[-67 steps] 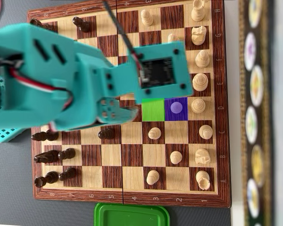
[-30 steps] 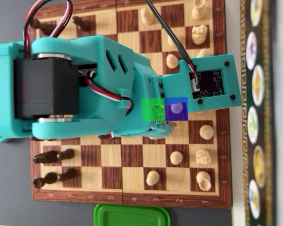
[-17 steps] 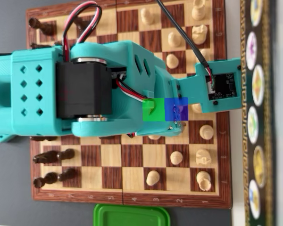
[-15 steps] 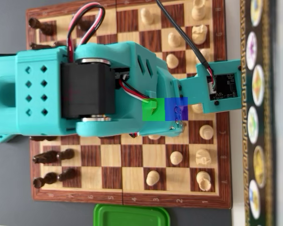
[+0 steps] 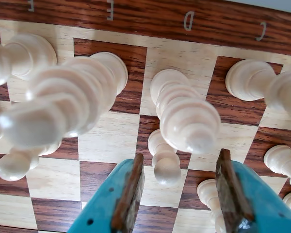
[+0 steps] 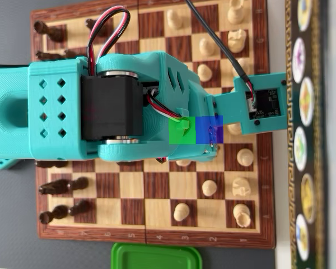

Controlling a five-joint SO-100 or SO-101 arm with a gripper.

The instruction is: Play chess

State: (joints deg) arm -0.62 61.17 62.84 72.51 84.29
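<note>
In the wrist view my gripper (image 5: 180,158) is open above the wooden chessboard (image 5: 111,141), its teal jaws wide apart. A white pawn (image 5: 165,162) stands between them, nearer the left jaw and touching neither. A second white pawn (image 5: 209,193) stands right against the inside of the right finger (image 5: 228,189). A tall white piece (image 5: 186,114) rises just beyond the jaws, and another tall white piece (image 5: 63,107) stands to the left. In the overhead view the teal arm (image 6: 129,106) covers the board's middle and hides the gripper.
White pieces (image 6: 204,47) fill the board's right side in the overhead view, black pieces (image 6: 61,185) the left. A green lid (image 6: 155,256) lies below the board (image 6: 157,182). A patterned strip (image 6: 305,134) runs along the right. More white pieces (image 5: 250,80) crowd the wrist view.
</note>
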